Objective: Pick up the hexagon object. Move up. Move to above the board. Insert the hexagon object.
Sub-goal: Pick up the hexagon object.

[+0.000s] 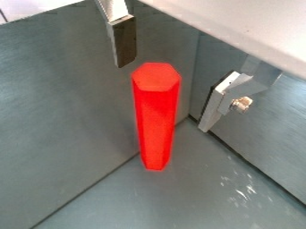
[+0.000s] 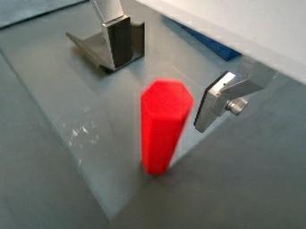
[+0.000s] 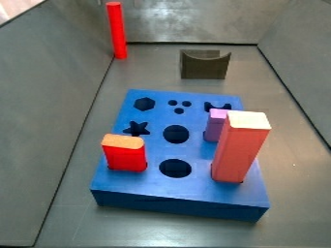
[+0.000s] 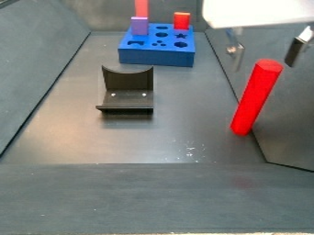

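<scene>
The hexagon object (image 1: 156, 116) is a slender bright red rod. It stands upright on the grey floor near a wall, far from the board, as both side views show (image 3: 115, 29) (image 4: 255, 96). My gripper (image 1: 176, 72) is open just above the rod's top, with one finger (image 1: 123, 40) on each side and nothing between them. It shows the same way in a wrist view (image 2: 171, 72) and in a side view (image 4: 267, 41). The board (image 3: 181, 189) is a thick blue slab with shaped holes, also seen in a side view (image 4: 153, 60).
The dark fixture (image 3: 203, 64) (image 4: 127, 89) stands on the floor between rod and board (image 2: 102, 49). On the board stand a short red-orange block (image 3: 124, 152), a salmon-red square pillar (image 3: 239, 145) and a purple block (image 3: 216, 124). Grey walls surround the floor.
</scene>
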